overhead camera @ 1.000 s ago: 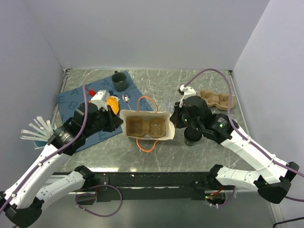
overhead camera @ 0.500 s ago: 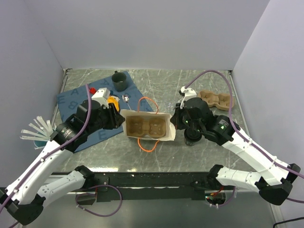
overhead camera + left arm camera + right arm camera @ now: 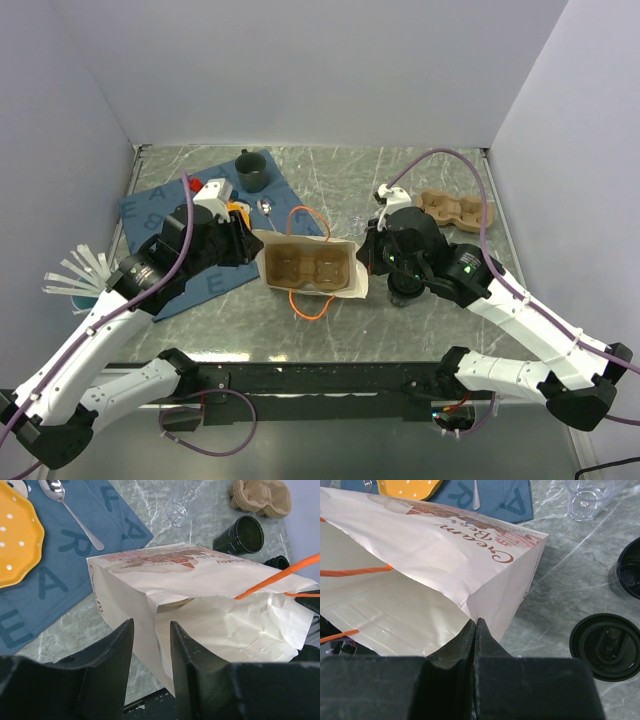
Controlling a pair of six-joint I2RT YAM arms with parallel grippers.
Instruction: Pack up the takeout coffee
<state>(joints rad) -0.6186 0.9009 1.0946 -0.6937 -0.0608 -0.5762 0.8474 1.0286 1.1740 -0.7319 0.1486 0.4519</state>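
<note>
A white paper bag (image 3: 355,285) with orange handles lies open in the middle of the table, with a brown pulp two-cup tray (image 3: 310,265) inside it. My left gripper (image 3: 250,243) is open at the bag's left end; in the left wrist view the gripper (image 3: 151,630) straddles the bag's wall (image 3: 200,590) without pinching it. My right gripper (image 3: 476,622) is shut on the bag's right corner (image 3: 445,545). To the right of the bag stand a dark cup with a black lid (image 3: 607,645) and an open dark cup (image 3: 240,535).
A stack of pulp trays (image 3: 455,210) lies at the back right. A clear plastic cup (image 3: 176,512) stands behind the bag. A blue placemat (image 3: 150,210) on the left holds a yellow plate (image 3: 12,540), a spoon (image 3: 70,510) and a dark green mug (image 3: 250,170).
My left gripper has opened and let go of the bag's left end, and that arm has shifted slightly back. The right gripper stays shut on the bag.
</note>
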